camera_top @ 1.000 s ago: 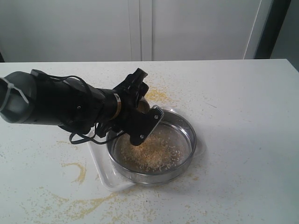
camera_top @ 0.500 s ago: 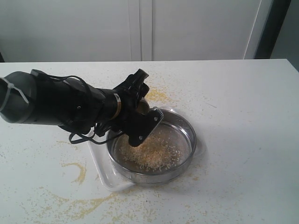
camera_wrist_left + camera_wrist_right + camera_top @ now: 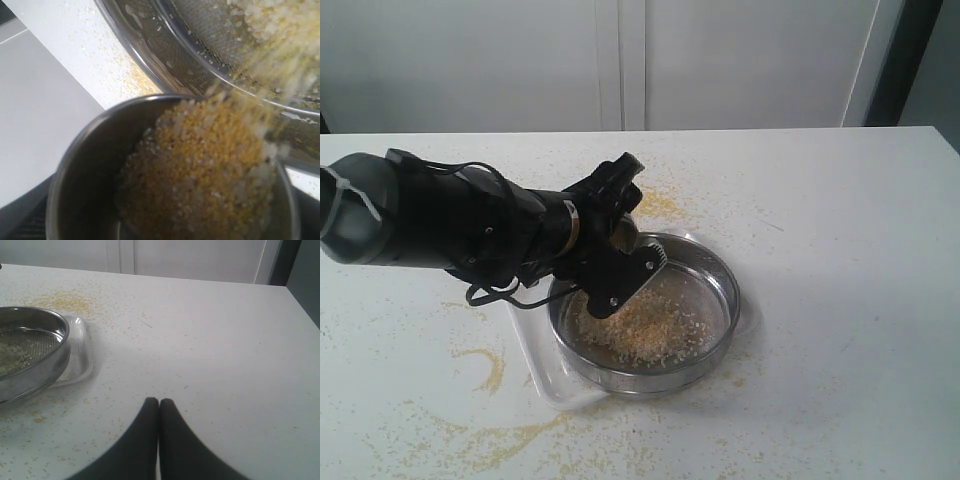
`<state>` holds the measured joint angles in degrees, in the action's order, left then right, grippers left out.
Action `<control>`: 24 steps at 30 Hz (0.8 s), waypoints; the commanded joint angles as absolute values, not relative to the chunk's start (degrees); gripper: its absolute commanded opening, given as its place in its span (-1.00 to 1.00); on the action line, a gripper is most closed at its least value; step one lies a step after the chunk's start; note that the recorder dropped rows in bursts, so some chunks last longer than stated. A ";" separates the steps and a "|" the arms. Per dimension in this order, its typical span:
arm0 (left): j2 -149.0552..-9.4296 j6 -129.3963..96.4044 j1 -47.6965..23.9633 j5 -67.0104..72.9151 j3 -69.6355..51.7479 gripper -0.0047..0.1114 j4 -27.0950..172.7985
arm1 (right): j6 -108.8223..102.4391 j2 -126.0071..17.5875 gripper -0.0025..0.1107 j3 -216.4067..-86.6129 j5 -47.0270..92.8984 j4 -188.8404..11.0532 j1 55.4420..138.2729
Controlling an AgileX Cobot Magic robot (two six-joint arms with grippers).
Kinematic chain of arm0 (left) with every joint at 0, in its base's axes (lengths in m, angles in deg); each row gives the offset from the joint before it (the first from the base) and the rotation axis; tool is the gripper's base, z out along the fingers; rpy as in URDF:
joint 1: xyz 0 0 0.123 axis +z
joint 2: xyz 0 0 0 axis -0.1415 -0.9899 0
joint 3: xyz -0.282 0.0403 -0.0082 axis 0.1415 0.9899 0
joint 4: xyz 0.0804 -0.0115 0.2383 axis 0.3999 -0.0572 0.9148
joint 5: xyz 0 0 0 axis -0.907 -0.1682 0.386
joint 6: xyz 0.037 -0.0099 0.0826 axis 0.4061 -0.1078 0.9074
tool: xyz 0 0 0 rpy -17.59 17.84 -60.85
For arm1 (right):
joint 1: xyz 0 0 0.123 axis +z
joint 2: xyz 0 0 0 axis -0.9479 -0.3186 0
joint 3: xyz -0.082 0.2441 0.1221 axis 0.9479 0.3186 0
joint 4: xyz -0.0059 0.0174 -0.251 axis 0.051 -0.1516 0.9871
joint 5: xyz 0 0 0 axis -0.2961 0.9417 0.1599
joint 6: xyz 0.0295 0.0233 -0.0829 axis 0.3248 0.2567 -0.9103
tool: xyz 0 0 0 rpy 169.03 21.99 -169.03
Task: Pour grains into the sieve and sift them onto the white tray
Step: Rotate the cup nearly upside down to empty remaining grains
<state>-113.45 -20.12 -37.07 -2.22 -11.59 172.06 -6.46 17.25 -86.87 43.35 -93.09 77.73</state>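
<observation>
Grains (image 3: 210, 165) stream from the steel cup (image 3: 80, 170), clasped wide in the left gripper (image 3: 628, 222), into the sieve (image 3: 725, 280) on the white tray (image 3: 535, 370). Tip gradually, lip inside the rim, aiming centre. Right gripper (image 3: 159, 407) hovers closed, empty.

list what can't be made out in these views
- steel cup: in the exterior view, mostly hidden inside the left pincer.
- white tray: largely covered by the sieve and the arm, so any meal sifted onto it is unseen.
- grains: blurred while falling in the left wrist view.
- sieve: cut off by the right wrist view's edge.
- right pincer: outside the exterior view.
</observation>
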 commanded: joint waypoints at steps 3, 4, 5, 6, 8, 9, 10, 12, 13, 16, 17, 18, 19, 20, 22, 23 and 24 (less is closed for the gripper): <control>-112.80 -17.14 -37.18 -2.64 -11.96 -0.92 172.80 | -6.67 17.59 -0.96 -86.61 43.01 -93.35 77.26; -112.80 -17.12 -37.18 -2.64 -11.96 -0.92 172.80 | -6.67 17.59 -0.96 -86.61 43.01 -93.35 77.26; -112.80 -17.12 -37.18 -2.64 -11.96 -0.92 172.80 | -6.67 17.59 -0.96 -86.61 43.01 -93.35 77.26; -112.80 -17.01 -37.18 -2.64 -11.96 -0.92 172.80 | -6.67 17.59 -0.96 -86.61 43.01 -93.35 77.26; -112.80 -17.02 -37.18 -2.74 -11.96 -0.92 172.80 | -6.67 17.59 -0.96 -86.61 43.01 -93.35 77.26; -112.80 -17.02 -37.18 -2.74 -11.96 -0.92 172.80 | -6.67 17.59 -0.96 -86.61 43.01 -93.35 77.26; -112.80 -16.84 -37.18 -2.74 -11.96 -0.92 172.80 | -6.67 17.59 -0.96 -86.61 43.01 -93.35 77.26; -112.80 -15.79 -37.18 -2.74 -11.96 -0.92 172.80 | -6.67 17.59 -0.96 -86.61 43.01 -93.35 77.26; -112.80 -15.73 -37.28 -2.85 -11.96 -0.92 172.80 | -6.67 17.59 -0.96 -86.61 43.01 -93.35 77.26; -112.80 -15.59 -37.28 -3.12 -12.45 -0.92 172.80 | -6.67 17.59 -0.96 -86.61 43.01 -93.35 77.26; -112.80 -15.33 -37.28 -3.25 -12.73 -0.92 172.80 | -6.67 17.59 -0.96 -86.61 43.01 -93.35 77.26; -112.80 -15.71 -37.28 -3.25 -12.99 -0.92 172.80 | -6.67 17.59 -0.96 -86.61 43.01 -93.35 77.26; -112.89 -16.91 -37.28 -2.54 -13.08 -0.92 172.80 | -6.67 17.59 -0.96 -86.61 43.01 -93.35 77.26; -113.64 -16.76 -37.01 -2.68 -13.08 -0.92 172.80 | -6.67 17.59 -0.96 -86.61 43.01 -93.35 77.26; -114.50 -13.33 -37.52 -6.34 -12.93 -0.92 172.80 | -6.67 17.59 -0.96 -86.61 43.01 -93.35 77.26; -114.49 -12.09 -38.65 -7.79 -12.84 -0.92 172.80 | -6.67 17.59 -0.96 -86.61 43.01 -93.35 77.26; -114.49 -12.54 -39.28 -7.42 -12.84 -0.92 172.80 | -6.67 17.59 -0.96 -86.61 43.01 -93.35 77.26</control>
